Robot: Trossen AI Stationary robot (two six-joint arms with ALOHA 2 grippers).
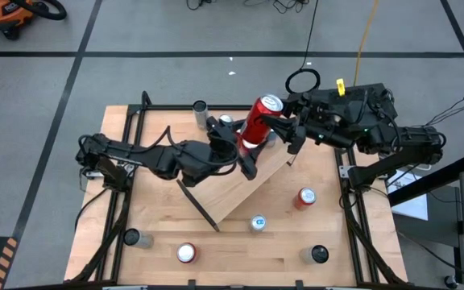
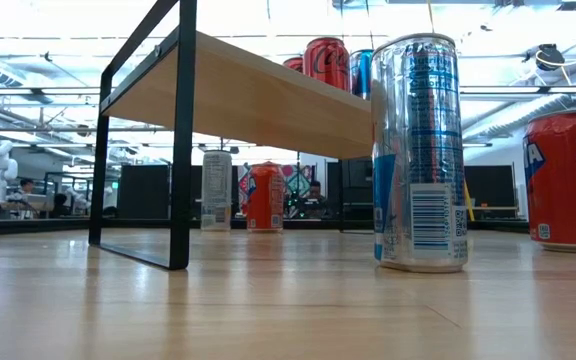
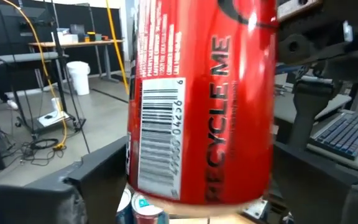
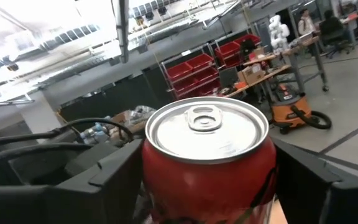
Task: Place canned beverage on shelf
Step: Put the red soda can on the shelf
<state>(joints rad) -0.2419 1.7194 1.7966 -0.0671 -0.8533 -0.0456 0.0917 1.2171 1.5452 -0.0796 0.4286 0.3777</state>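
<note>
Workshop floor all around, with a wooden table (image 1: 159, 242) in the middle and the shelf (image 1: 252, 189) sitting slantwise on it. Both arms meet over the shelf's far end with a tall red can (image 1: 258, 122) between them. The right gripper (image 1: 279, 129) has its fingers on either side of the can's top and the left gripper (image 1: 244, 157) brackets the lower body, so it looks like a handoff, but I honestly can't tell which one is really clamping it right now. A few cans already stand on the shelf's far end in the low view, one of them a red can (image 2: 326, 62) on the board. Loose ones still on the table: a silver-blue can (image 2: 418, 150) and another red one (image 2: 568, 180). So, partly done: this can isn't down on the shelf yet, and more wait.
</note>
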